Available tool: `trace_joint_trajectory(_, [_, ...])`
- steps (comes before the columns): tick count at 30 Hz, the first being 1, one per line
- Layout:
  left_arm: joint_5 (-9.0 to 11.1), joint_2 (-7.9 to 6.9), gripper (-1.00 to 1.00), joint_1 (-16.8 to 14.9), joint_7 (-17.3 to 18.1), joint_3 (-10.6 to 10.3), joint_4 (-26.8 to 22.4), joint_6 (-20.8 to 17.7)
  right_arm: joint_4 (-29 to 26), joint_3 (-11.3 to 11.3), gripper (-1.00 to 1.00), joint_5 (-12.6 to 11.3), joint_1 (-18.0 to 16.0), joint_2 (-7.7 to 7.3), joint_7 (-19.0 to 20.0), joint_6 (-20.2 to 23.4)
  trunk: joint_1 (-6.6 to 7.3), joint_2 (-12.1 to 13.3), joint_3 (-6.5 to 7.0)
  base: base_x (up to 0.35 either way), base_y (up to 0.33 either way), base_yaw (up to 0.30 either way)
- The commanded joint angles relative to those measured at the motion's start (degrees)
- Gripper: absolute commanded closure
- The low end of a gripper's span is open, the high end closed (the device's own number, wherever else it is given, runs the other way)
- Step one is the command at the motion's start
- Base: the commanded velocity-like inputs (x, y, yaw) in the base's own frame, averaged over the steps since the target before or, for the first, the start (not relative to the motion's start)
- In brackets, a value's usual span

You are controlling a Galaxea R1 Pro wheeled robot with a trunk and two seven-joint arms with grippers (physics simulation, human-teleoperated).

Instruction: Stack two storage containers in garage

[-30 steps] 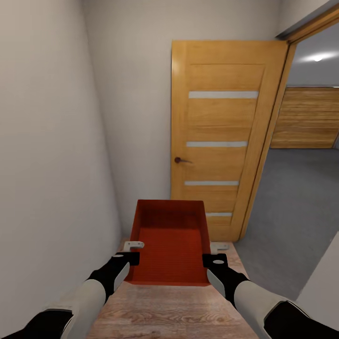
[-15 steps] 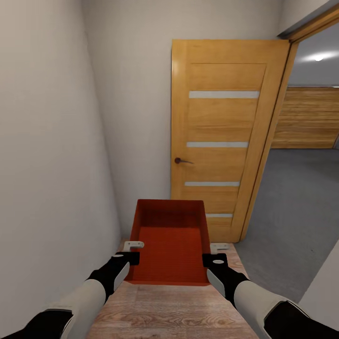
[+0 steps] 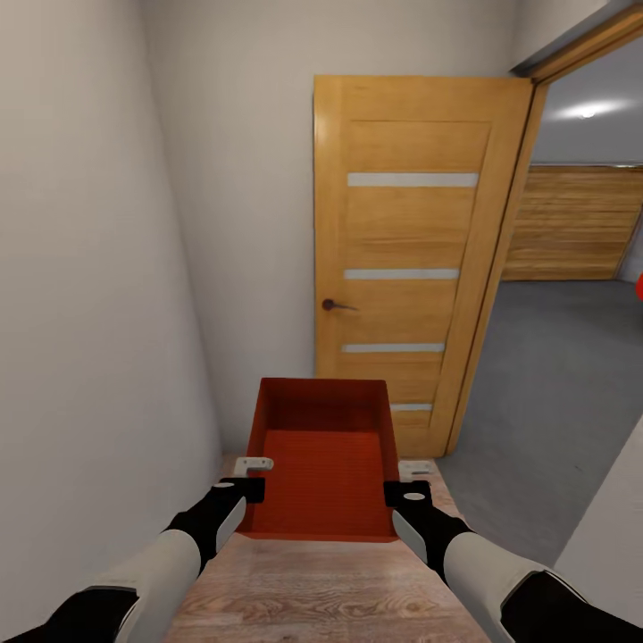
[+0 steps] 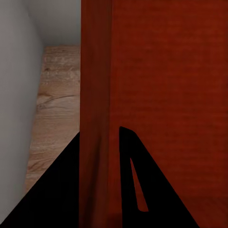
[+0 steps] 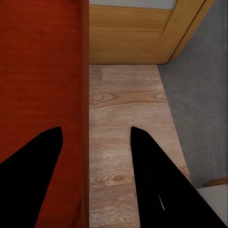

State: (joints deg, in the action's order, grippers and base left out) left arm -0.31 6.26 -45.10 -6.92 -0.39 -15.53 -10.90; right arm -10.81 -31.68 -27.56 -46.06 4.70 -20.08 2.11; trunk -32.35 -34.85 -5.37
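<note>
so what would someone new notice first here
The orange-red bin held out in front, low in the middle of the head view, with the left gripper and right gripper at its two side walls. Behind it stands an open wooden door against a plain wall. To the right, the doorway opens onto a grey floor with a plank door at the back.

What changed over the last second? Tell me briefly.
The view has swung slightly right: the door sits further left in frame, and a red sliver now shows in the garage. The bin stays held between the left gripper and right gripper.
</note>
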Motion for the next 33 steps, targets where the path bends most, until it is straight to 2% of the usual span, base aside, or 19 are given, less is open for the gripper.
trace_joint_trajectory(1, [-0.7,-0.02,1.0,0.0,-0.5,0.9,-0.1,-0.4,-0.4,1.6,1.0,0.1,-0.1,0.0,2.2,0.3,-0.02,-0.1,-0.11,0.0,0.0,-0.241])
trace_joint_trajectory(16, [-0.7,-0.02,1.0,0.0,-0.5,0.9,-0.1,-0.4,-0.4,1.6,1.0,0.1,-0.1,0.03,2.4,0.3,-0.02,-0.1,-0.11,0.0,0.0,-0.25])
trace_joint_trajectory(33, [-0.7,-0.02,1.0,0.0,-0.5,0.9,0.0,-0.4,-0.4,1.6,1.0,0.1,-0.1,0.0,2.4,0.3,-0.02,-0.1,-0.11,0.213,0.176,-0.251])
